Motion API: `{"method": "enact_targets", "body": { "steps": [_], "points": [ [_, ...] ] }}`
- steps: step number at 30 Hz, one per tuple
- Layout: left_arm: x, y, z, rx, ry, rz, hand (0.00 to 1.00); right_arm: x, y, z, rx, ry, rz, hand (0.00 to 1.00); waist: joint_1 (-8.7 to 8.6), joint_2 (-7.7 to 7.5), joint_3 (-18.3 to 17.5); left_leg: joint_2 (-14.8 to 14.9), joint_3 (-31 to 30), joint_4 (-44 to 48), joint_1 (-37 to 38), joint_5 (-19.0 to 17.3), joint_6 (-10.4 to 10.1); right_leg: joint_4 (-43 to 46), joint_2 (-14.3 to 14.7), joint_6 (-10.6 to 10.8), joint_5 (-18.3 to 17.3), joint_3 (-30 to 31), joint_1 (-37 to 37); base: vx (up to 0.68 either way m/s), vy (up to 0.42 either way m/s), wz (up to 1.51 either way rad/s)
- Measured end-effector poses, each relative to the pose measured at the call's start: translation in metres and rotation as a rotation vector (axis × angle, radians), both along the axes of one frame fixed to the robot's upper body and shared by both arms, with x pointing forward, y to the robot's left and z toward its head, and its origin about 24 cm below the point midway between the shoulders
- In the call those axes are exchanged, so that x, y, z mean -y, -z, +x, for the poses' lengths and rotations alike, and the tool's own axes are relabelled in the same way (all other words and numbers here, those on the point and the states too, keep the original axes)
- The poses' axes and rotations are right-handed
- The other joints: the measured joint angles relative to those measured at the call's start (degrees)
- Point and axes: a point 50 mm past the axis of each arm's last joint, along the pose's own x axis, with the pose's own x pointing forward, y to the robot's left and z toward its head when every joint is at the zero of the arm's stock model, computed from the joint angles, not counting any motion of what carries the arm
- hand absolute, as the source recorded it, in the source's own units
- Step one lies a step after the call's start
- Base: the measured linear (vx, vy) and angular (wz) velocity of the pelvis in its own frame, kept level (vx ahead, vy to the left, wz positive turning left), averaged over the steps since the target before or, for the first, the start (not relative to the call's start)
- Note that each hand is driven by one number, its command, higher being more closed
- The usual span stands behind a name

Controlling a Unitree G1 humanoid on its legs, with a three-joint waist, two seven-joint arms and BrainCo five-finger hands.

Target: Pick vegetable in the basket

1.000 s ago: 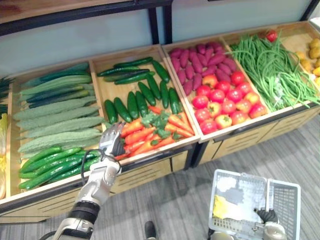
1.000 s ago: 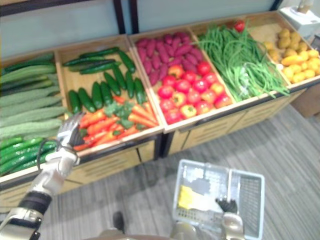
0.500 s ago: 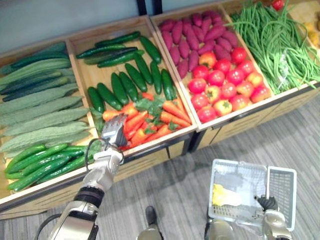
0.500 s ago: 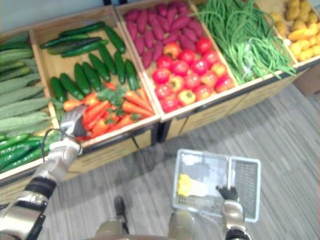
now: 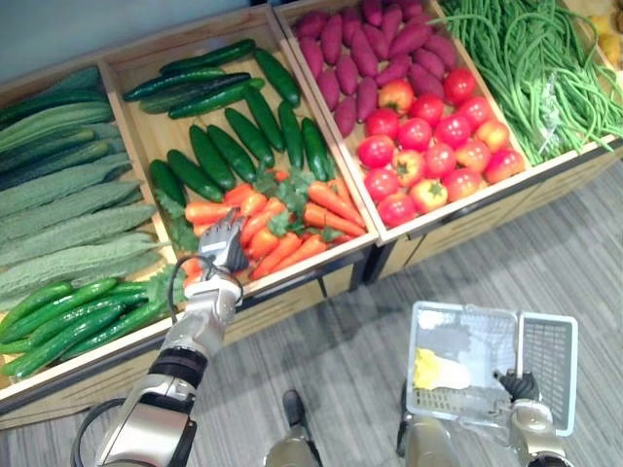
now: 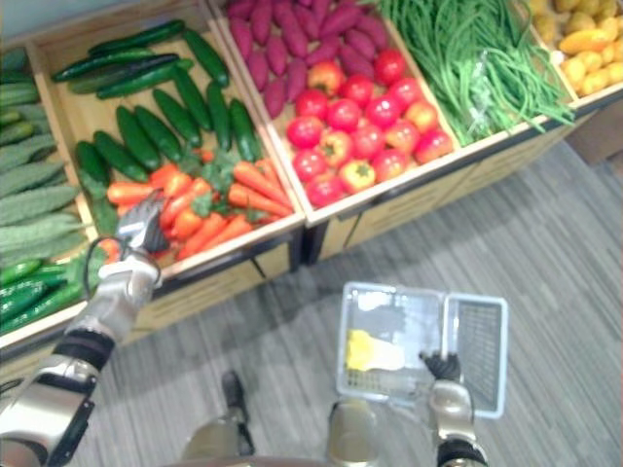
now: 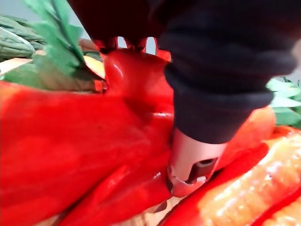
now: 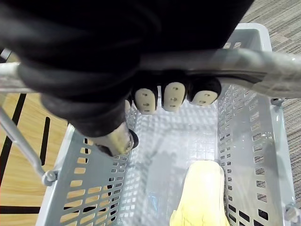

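wooden stand [image 5: 467, 233] holds cucumbers [image 5: 234, 146], carrots [image 5: 292, 219], tomatoes [image 5: 428, 156], green beans [image 5: 526, 68].

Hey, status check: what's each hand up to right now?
Left hand down among the carrots, grip unclear. Right hand shut on basket handle. No obstruction seen.

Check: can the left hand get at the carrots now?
Probably yes: the left hand rests among the carrots by the crate's front edge, and nothing covers them.

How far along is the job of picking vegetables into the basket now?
Done: one yellow item lies in the basket, held by the right robot hand. In hand: the left robot hand is among the carrots, none lifted yet. Left: grasp, carry, drop in.
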Motion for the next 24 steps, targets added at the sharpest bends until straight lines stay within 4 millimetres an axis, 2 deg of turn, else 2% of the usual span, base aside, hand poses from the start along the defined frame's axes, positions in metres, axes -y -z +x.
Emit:
{"method": "enact_targets", "body": {
  "steps": [15,21,24],
  "points": [
    [-0.002,0.002,-0.001,-0.001,-0.007,-0.002,1.0,0.001,-0.003,0.005,0.005,-0.039,-0.025,1.0,-0.1,-0.01,0.19,-0.04,-0.14,0.01,0.14,0.03,0.04,0.0,-0.04,0.07,0.04,-0.15,0.25,0.0,0.0,0.0],
    [-0.006,0.001,-0.001,-0.005,-0.027,-0.013,1.0,0.001,-0.003,0.004,0.001,-0.038,-0.024,1.0,-0.93,-0.01,0.19,-0.04,-0.45,0.01,0.89,0.06,0.07,0.0,-0.07,0.08,0.03,-0.39,1.33,0.0,0.0,0.01],
    [-0.007,-0.016,-0.004,0.081,-0.02,-0.035,1.0,0.001,-0.002,0.002,-0.004,-0.037,-0.026,1.0,-0.9,0.0,0.18,-0.04,-0.61,0.01,1.14,0.08,0.1,0.0,-0.08,0.1,0.02,-0.56,1.65,0.0,-0.001,0.02]
  ]
}}
